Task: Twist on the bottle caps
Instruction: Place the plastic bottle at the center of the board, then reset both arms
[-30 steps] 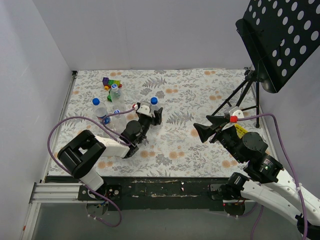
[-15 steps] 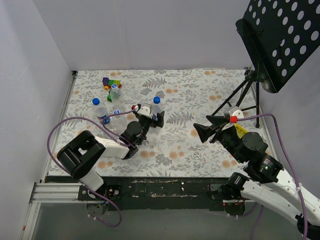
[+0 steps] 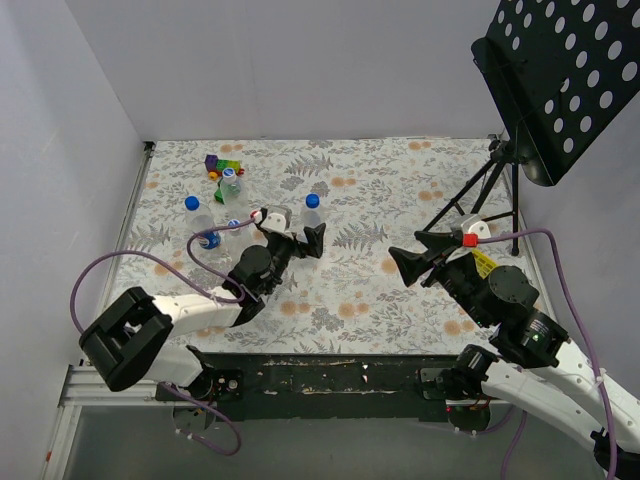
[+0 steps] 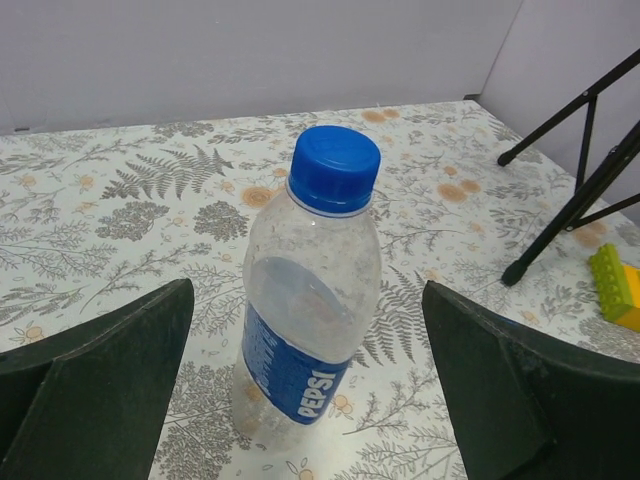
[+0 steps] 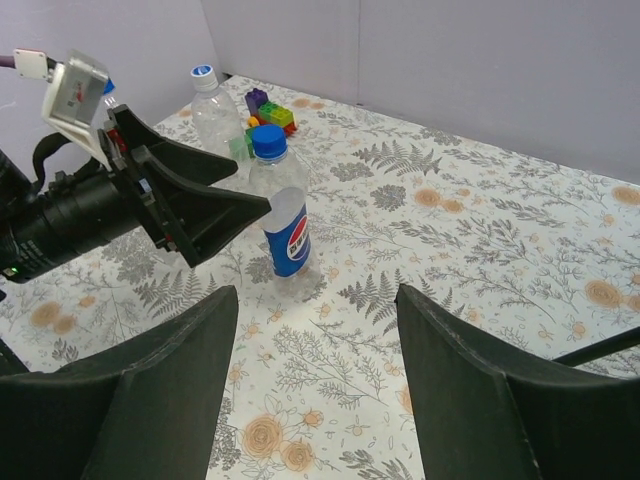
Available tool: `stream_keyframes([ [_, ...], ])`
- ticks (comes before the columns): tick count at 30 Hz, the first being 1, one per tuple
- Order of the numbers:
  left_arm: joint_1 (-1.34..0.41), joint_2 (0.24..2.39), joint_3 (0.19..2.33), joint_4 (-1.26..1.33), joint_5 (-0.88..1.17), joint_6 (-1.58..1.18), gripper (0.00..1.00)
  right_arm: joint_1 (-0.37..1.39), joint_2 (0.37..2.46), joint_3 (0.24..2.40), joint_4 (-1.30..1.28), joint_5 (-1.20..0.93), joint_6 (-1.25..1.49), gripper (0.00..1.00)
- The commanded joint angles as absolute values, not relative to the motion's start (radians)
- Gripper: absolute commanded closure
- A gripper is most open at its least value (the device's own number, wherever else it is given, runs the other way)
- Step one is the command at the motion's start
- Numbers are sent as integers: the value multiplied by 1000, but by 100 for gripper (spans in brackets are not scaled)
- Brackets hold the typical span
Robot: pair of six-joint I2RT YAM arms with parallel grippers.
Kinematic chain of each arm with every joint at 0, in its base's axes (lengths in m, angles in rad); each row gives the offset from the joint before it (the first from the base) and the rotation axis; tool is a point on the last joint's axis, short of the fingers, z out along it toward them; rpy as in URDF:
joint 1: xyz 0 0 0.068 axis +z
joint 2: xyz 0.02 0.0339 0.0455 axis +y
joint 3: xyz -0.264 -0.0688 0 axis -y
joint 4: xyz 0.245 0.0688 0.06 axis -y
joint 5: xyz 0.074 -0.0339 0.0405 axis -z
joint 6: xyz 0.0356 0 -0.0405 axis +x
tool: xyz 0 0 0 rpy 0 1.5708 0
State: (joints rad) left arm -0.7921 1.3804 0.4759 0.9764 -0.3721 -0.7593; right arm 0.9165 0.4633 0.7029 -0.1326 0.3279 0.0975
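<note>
- Central container: an upright Pepsi bottle (image 4: 300,330) wore a blue cap (image 4: 334,168). Its clear wall was hazy, and its contents could not be made out.
- Count, top view: four bottles stood on the table (image 3: 400,190), two with blue caps and two with white-and-blue caps.
- Left gripper (image 3: 300,240): fingers spread either side of the Pepsi bottle, not touching it.
- Right gripper (image 3: 408,258): fingers spread right of centre, holding nothing.
- Obscured: the fourth bottle (image 3: 235,238) was partly hidden by the left arm's cable. The toy blocks (image 3: 222,165) at upper left were too small to count.
</note>
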Motion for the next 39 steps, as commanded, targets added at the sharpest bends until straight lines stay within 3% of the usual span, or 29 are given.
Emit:
stream_keyframes([
  [1,-805,1249,469,809,-315,-833,2,916,442,721,-133,354,84,28],
  [11,-805,887,659,189,-184,-884,2,916,377,750,-218,466,48,28],
  [17,-804,729,824,-127,-363,-867,2,917,316,744,-256,587,18,28],
  [31,-805,246,749,-215,-747,-756,2,916,14,572,-296,790,3,28],
  [39,-805,46,716,-291,-819,-805,2,916,-112,486,-265,836,3,27],
])
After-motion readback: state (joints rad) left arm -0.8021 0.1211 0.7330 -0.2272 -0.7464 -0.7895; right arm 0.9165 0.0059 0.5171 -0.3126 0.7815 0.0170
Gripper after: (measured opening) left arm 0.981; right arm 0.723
